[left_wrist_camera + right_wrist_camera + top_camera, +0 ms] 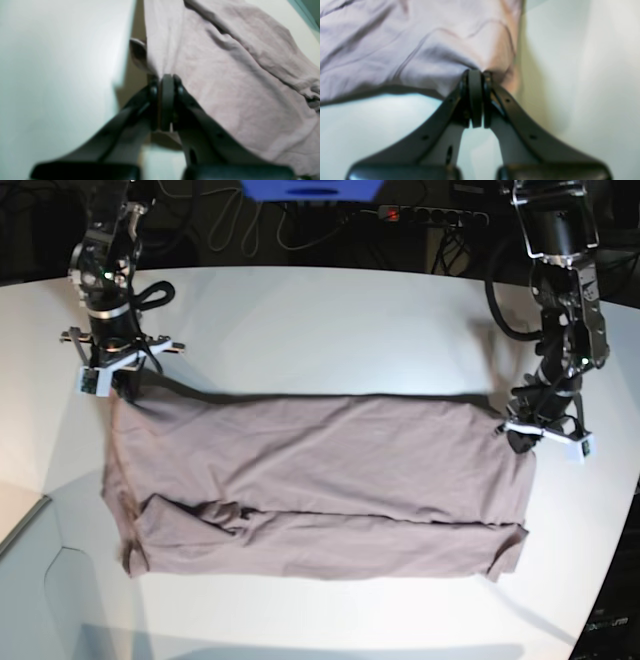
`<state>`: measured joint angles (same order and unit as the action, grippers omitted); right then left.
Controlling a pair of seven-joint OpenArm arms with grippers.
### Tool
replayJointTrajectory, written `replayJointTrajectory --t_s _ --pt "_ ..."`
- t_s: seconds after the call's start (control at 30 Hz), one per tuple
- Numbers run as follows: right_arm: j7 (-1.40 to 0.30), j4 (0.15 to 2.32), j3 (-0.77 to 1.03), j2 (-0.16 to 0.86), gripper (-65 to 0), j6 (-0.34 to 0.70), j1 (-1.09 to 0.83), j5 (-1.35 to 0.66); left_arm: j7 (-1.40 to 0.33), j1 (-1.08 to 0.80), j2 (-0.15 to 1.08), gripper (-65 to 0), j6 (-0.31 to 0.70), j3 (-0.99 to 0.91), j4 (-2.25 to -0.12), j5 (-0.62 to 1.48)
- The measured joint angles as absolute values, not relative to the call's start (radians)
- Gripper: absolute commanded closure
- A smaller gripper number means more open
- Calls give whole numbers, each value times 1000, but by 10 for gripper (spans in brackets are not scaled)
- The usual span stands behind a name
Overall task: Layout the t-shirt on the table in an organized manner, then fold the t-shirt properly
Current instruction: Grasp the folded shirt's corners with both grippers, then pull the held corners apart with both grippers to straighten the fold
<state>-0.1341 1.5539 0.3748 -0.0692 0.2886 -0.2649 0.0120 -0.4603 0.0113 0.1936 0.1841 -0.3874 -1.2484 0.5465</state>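
T-shirt [320, 480]: one, on table [330, 320]; two hands [166, 80] [476, 75] clamped, apparently pinching corners.

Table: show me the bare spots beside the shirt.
Bare table behind the shirt, between the two grippers, and a strip along its near hem. Crowded at the far corners, where the right gripper and left gripper pinch cloth.

The right tool [477, 75] pinches the t-shirt [420, 45] above the table [582, 87].
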Motion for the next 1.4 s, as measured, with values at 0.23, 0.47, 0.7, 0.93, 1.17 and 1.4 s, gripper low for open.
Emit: replayJointTrajectory --t_s 0.23,0.47,0.7,0.93,1.17,1.4 --pt "-136 1694 372 -69 0 292 -345 12 -466 -60 180 0 186 -454 -1364 550" --pt "-135 1764 371 -67 0 292 -371 10 -466 -134 182 0 187 -493 -1497 550" --pt "-132 1703 367 -64 0 292 -258 10 -472 -83 182 0 184 -494 -1502 544" --pt "-146 1467 372 -25 0 292 -97 18 -464 100 189 0 190 -441 -1294 538" --pt "-139 1276 372 27 0 292 34 19 -461 241 191 0 183 -437 -1063 537" --pt "-136 1156 368 78 0 292 97 18 -456 326 191 -24 184 -437 -920 537"
